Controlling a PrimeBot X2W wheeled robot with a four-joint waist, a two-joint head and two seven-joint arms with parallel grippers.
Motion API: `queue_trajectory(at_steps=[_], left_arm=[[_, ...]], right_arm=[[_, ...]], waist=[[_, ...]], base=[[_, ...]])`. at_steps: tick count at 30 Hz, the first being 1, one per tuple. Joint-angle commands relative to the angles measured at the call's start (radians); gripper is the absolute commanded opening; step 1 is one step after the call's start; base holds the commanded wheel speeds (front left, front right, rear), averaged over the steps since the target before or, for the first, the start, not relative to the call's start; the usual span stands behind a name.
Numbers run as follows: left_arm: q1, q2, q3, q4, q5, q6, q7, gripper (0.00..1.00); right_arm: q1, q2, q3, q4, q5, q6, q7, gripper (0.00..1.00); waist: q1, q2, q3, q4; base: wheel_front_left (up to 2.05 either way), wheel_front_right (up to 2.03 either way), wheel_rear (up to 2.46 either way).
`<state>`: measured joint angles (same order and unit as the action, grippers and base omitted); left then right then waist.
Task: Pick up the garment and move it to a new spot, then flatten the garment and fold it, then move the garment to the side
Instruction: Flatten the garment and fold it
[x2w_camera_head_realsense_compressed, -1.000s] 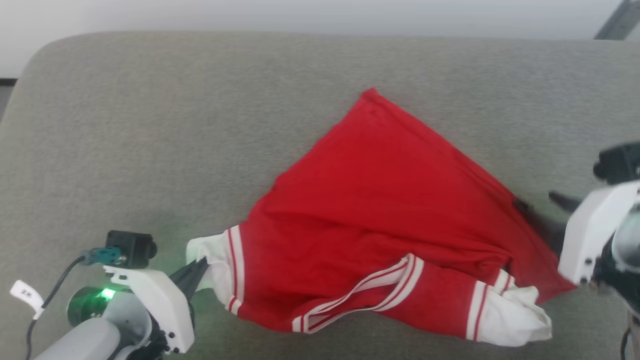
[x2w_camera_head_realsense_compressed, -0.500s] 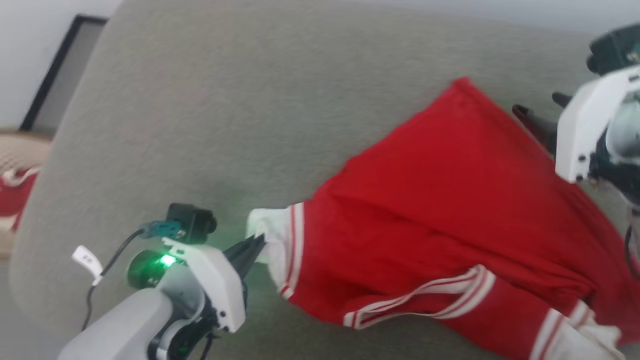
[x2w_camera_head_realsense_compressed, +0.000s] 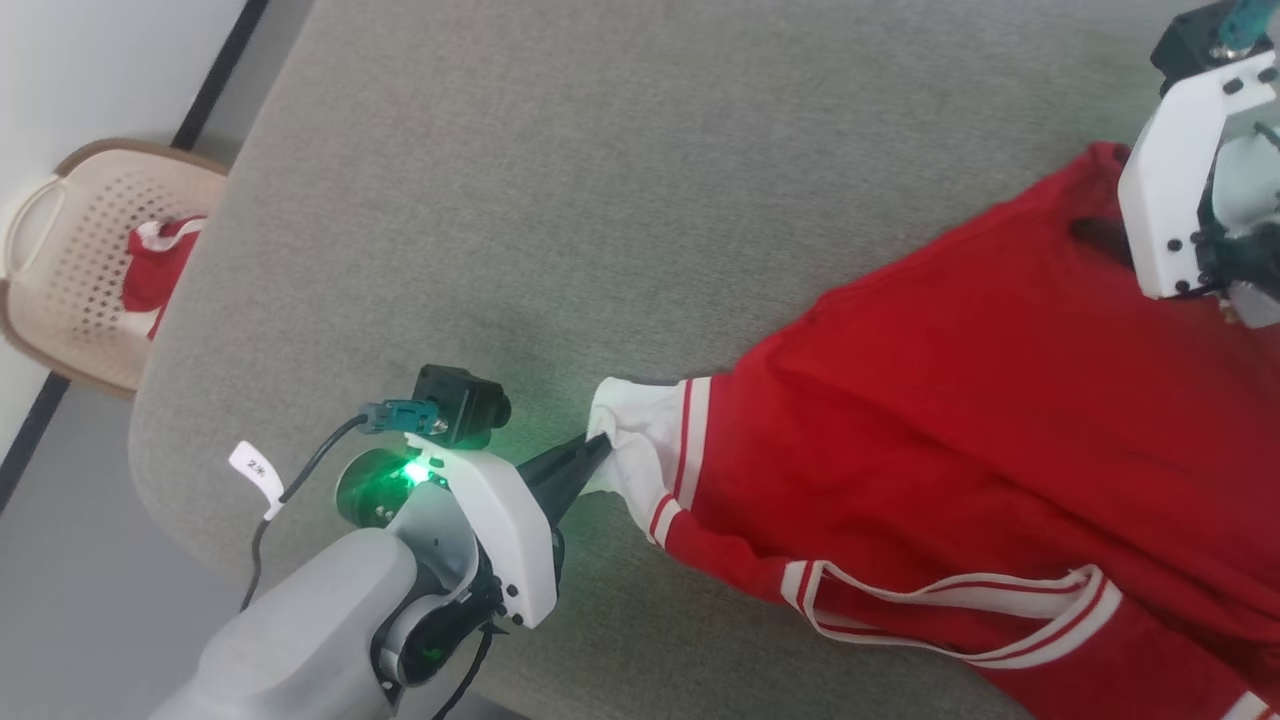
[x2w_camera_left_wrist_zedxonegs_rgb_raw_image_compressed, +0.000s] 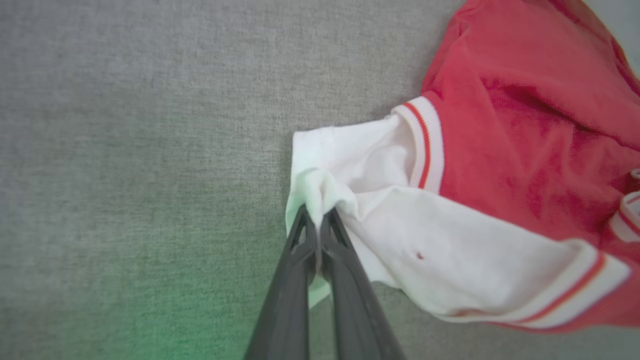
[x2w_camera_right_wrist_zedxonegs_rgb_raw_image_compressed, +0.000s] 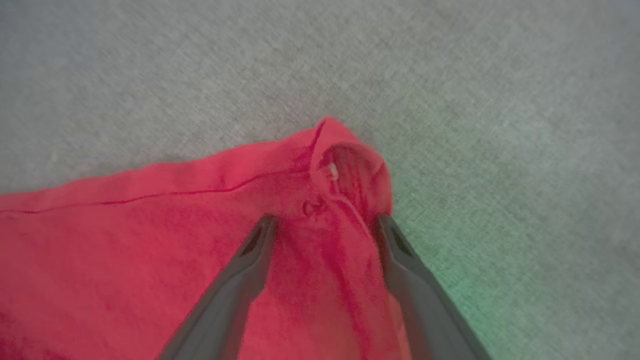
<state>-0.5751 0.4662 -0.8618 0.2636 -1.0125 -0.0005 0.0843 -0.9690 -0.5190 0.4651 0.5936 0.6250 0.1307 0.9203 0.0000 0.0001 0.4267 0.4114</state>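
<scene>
left claw (x2w_camera_left_wrist_zedxonegs_rgb_raw_image_compressed: 315, 216) pinched shut on garment (x2w_camera_head_realsense_compressed: 950, 400) white sleeve (x2w_camera_left_wrist_zedxonegs_rgb_raw_image_compressed: 380, 165), likely to stretch it flat; right claw (x2w_camera_right_wrist_zedxonegs_rgb_raw_image_compressed: 325, 222) wide open straddling red hem corner (x2w_camera_right_wrist_zedxonegs_rgb_raw_image_compressed: 345, 160), not gripping yet.

The writing that can be read stands on a small white tag (x2w_camera_head_realsense_compressed: 255, 468); the tag is wrapped round a dark cable (x2w_camera_head_realsense_compressed: 305, 475), just left of the green light (x2w_camera_head_realsense_compressed: 412, 470) in the head view and level with it; it bears a dark "2" followed by a second, smaller mark too small to make out; the writing runs tilted along the tag's length; in the right wrist view a small dark curled mark (x2w_camera_right_wrist_zedxonegs_rgb_raw_image_compressed: 312, 207) on the red cloth of the garment (x2w_camera_right_wrist_zedxonegs_rgb_raw_image_compressed: 150, 240) is too blurred to read.
</scene>
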Motion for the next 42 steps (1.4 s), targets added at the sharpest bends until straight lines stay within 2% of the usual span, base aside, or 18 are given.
queue_trajectory(at_steps=[1, 3, 4, 9, 14, 26, 31, 36, 42], left_arm=[[-0.013, -0.007, -0.002, 0.016, -0.001, -0.009, -0.008, 0.00], [-0.020, -0.014, -0.003, 0.029, -0.004, -0.016, -0.012, 0.00], [-0.023, -0.016, -0.002, 0.037, -0.005, -0.020, -0.015, 0.00], [-0.031, -0.011, 0.009, 0.058, -0.016, -0.028, -0.018, 0.00], [-0.044, 0.028, 0.046, 0.053, -0.044, -0.021, -0.001, 0.00], [-0.141, 0.228, 0.137, -0.083, -0.100, 0.021, 0.158, 0.00], [-0.219, 0.282, 0.161, -0.116, -0.113, 0.004, 0.231, 0.00], [-0.323, 0.301, 0.175, -0.101, -0.121, -0.004, 0.307, 0.00], [-0.456, 0.286, 0.185, -0.027, -0.111, -0.004, 0.375, 0.00]], right_arm=[[0.057, -0.003, 0.064, 0.072, 0.021, 0.000, 0.071, 1.00], [0.061, -0.007, 0.101, 0.108, 0.048, 0.000, 0.116, 0.46], [0.060, -0.013, 0.117, 0.116, 0.062, 0.000, 0.129, 0.00], [0.009, -0.043, 0.142, 0.095, 0.098, -0.001, 0.079, 0.00], [-0.047, -0.072, 0.165, 0.041, 0.150, -0.001, -0.006, 0.00], [-0.111, -0.115, 0.199, -0.102, 0.260, -0.001, -0.174, 0.00], [-0.127, -0.124, 0.192, -0.143, 0.279, -0.001, -0.240, 0.00], [-0.136, -0.128, 0.174, -0.163, 0.293, -0.001, -0.281, 0.00], [-0.142, -0.128, 0.150, -0.179, 0.295, -0.001, -0.306, 0.00]], waist=[[0.0000, -0.0001, 0.010, 0.011], [0.0000, -0.0001, 0.012, 0.012], [0.0000, -0.0001, 0.012, 0.012], [0.0000, -0.0001, 0.008, -0.002], [0.0000, -0.0001, -0.024, -0.051], [0.0000, -0.0001, -0.139, -0.227], [0.0000, -0.0001, -0.189, -0.286], [0.0000, -0.0001, -0.239, -0.332], [0.0000, -0.0001, -0.291, -0.376]], base=[[0.00, 0.00, 0.00], [0.00, 0.00, 0.00], [0.00, 0.00, 0.00], [0.00, 0.00, 0.00], [0.00, 0.00, 0.00], [0.00, 0.00, 0.00], [0.00, 0.00, 0.00], [0.00, 0.00, 0.00], [0.00, 0.00, 0.00]])
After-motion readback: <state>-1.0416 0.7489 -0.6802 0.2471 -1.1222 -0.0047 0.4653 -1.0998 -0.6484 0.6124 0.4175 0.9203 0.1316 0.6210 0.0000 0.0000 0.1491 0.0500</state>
